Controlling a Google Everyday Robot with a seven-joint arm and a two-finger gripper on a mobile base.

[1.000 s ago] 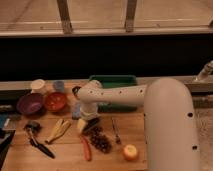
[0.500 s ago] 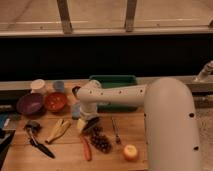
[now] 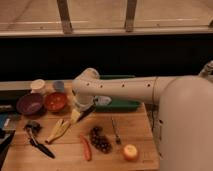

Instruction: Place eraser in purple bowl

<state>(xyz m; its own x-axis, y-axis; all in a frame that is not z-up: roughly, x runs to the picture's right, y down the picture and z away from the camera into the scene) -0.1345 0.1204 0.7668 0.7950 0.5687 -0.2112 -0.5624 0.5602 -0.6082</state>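
Note:
The dark purple bowl (image 3: 28,104) stands at the left of the wooden table, next to the orange-red bowl (image 3: 55,101). My arm reaches in from the right. My gripper (image 3: 81,113) hangs low over the table, just right of the orange-red bowl and above the banana's top end. A small dark oblong piece (image 3: 88,114) shows at the gripper's tip. It looks like the eraser, and it is held off the table.
Two pale cups (image 3: 38,85) stand behind the bowls. A green tray (image 3: 122,105) lies behind the arm. On the table lie a banana (image 3: 59,129), a red pepper (image 3: 86,148), grapes (image 3: 100,140), a fork (image 3: 116,133), an orange fruit (image 3: 131,152) and a black tool (image 3: 38,143).

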